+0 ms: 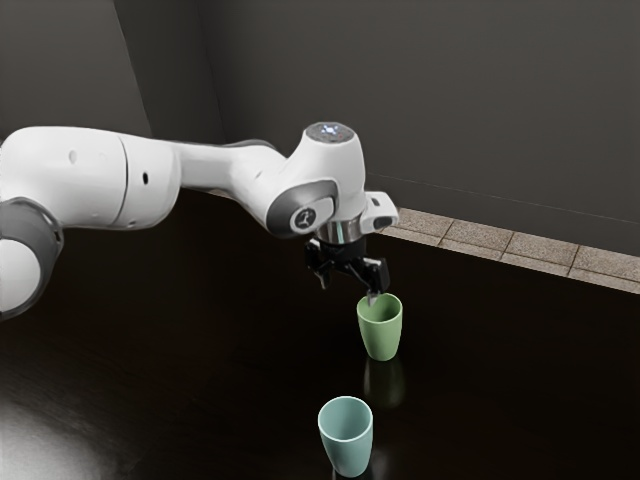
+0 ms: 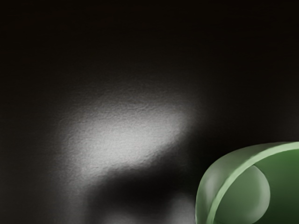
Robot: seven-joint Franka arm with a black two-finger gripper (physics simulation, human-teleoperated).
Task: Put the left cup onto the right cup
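The green cup [image 1: 380, 325] stands upright on the dark table [image 1: 180, 360], out toward its far edge, and by my reading it is not lifted yet: its base meets its own reflection in the glossy top. The blue cup [image 1: 346, 435] stands upright too, toward the table's near side, apart from the green one, and nothing sits on it. So the stacking is all ahead of me, the grasp, the lift, the carry and the set-down.

My gripper [image 1: 348, 290] hangs just above the green cup with its fingers spread wide and holding nothing. One fingertip [image 1: 373, 296] is down at the rim on the side nearest my arm, and the other sits well outside the cup. In the wrist view the green cup [image 2: 247, 186] curves in close under my hand, with its rim and hollow inside showing.

There is room to spare. Bare table stretches around both cups, and nothing stands in the lane between them. The table's far edge, where the tiled floor [image 1: 500, 245] begins, lies beyond the green cup, well clear of the path I judge I need toward the blue one.
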